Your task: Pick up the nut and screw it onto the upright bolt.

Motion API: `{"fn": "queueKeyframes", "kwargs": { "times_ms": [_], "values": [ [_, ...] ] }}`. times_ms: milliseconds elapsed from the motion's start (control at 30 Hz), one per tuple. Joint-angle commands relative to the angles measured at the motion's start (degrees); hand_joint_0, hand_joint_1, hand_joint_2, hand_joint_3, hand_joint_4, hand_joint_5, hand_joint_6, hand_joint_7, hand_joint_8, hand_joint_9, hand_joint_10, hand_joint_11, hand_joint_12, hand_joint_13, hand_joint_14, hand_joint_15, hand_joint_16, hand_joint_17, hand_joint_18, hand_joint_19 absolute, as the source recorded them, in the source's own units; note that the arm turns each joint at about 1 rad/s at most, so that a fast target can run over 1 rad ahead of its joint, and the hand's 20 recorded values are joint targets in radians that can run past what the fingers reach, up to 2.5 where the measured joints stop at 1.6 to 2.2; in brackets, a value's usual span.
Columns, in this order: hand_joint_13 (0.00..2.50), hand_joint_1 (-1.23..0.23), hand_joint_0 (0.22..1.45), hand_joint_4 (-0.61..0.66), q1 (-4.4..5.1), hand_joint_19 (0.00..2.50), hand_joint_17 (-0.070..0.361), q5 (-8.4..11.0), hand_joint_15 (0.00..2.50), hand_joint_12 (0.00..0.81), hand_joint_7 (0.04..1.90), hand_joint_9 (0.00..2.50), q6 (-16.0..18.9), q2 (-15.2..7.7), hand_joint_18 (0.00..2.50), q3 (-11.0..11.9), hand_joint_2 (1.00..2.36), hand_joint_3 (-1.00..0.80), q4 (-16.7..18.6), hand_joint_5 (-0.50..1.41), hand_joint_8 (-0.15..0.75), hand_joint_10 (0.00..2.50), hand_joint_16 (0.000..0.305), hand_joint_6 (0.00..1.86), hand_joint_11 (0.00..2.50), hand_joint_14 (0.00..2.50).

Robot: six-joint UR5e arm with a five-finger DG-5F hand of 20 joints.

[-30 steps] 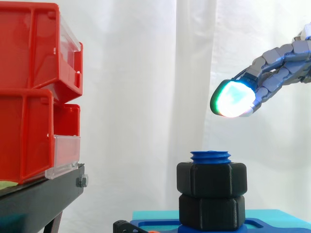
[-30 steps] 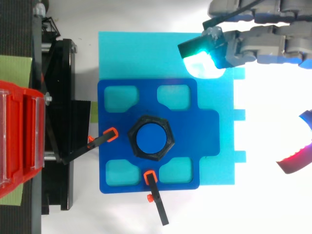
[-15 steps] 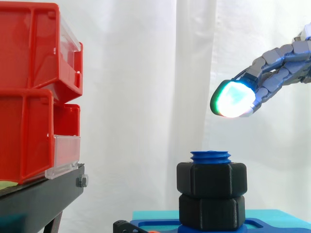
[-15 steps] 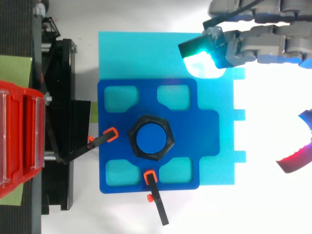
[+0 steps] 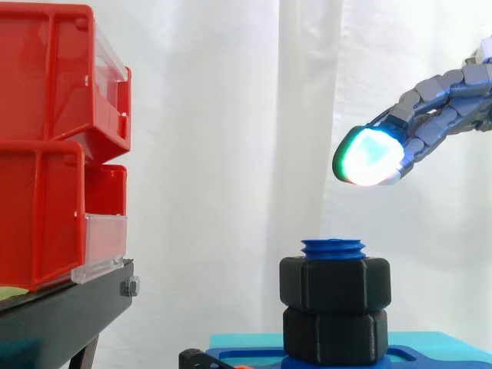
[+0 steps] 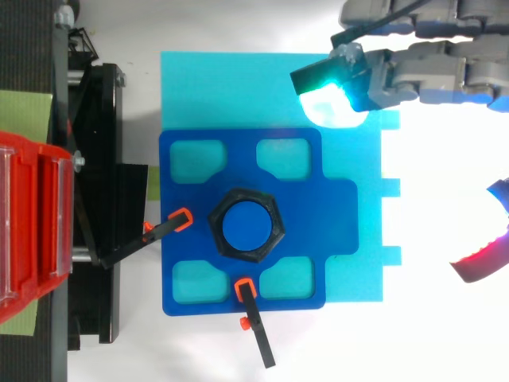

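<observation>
The stacked red bins [image 5: 46, 154] sit on the black stand [image 5: 54, 319]; their contents cannot be made out. The black nut [image 5: 334, 284] sits on the blue bolt [image 5: 333, 247] at the middle of the blue plate [image 6: 334, 207]. The hand [image 5: 446, 104] hovers over the cyan board's [image 6: 223, 87] corner, fingers straight, apart and holding nothing. The top view adds two clamps [image 6: 171, 225] at the plate's edges

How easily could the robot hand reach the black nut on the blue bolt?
Probably yes, easily: the hand hovers open, higher than the nut and off to one side, with only open air between them.
</observation>
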Motion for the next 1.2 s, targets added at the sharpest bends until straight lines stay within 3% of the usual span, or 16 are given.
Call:
{"fn": "queueKeyframes", "kwargs": {
  "times_ms": [0, 1167],
  "values": [
    [0.03, -0.35, 0.49, 0.21, -0.04, 0.00, 0.119, 0.00, 0.00, 0.387, 0.63, 0.07, 0.0, 0.0, 0.00, 0.0, 1.00, -0.50, 0.0, -0.23, 0.246, 0.00, 0.053, 0.50, 0.00, 0.00],
    [0.04, -0.36, 0.49, 0.22, -0.04, 0.00, 0.119, 0.00, 0.00, 0.384, 0.60, 0.08, 0.0, 0.0, 0.00, 0.0, 1.00, -0.50, 0.0, -0.22, 0.245, 0.00, 0.053, 0.50, 0.00, 0.00]
  ]
}}
